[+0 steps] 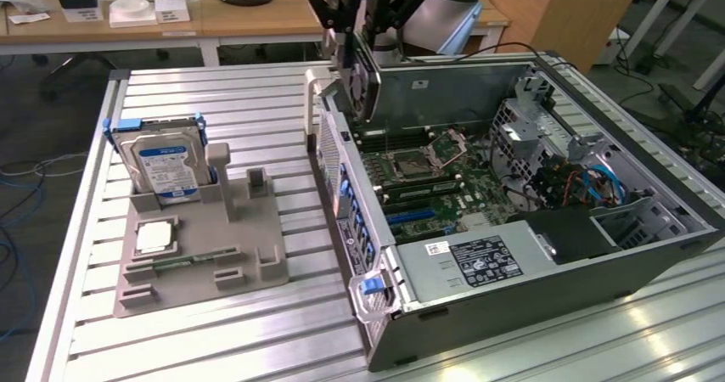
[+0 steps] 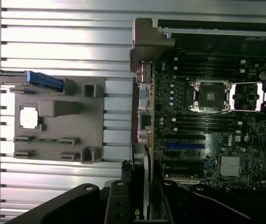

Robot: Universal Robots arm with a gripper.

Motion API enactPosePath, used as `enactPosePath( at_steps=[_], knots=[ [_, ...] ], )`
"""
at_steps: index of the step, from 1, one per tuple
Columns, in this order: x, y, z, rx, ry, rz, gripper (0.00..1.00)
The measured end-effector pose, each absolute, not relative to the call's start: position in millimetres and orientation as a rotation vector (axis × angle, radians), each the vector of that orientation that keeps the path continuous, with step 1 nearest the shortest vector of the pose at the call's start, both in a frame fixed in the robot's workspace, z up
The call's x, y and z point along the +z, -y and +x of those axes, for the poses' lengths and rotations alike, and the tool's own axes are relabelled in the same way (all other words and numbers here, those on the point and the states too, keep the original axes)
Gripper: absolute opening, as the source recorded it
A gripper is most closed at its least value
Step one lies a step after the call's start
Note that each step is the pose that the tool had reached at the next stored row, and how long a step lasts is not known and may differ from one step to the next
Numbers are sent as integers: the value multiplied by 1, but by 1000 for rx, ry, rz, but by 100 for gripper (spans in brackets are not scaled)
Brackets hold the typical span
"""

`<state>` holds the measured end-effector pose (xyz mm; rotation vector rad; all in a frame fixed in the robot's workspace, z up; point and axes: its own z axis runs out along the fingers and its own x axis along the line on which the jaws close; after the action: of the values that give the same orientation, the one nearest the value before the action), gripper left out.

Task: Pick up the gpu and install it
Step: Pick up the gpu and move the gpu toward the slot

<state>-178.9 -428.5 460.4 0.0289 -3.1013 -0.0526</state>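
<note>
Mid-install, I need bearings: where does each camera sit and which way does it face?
Exterior view: off the arm, raised, looking down across the open computer case; the gripper, holding the gpu, hangs above it.
Wrist view: on the wrist, facing straight down; the gripper and gpu edge show.
Shared: gripper, gpu, motherboard, grey parts holder.

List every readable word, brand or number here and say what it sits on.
"DELL": printed in white on the motherboard.
Hard drive label: text too small to read.
Power supply label: too small to read.
White sticker on the case wall: too small to read.
gpu: a green logo and the letter "n" on its edge.
</note>
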Motion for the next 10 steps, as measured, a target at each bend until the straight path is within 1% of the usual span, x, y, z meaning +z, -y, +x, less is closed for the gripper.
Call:
enactPosePath(
  at_steps=[10],
  knots=[
    [460,429,-167,-53,3101,29,27]
  ],
)
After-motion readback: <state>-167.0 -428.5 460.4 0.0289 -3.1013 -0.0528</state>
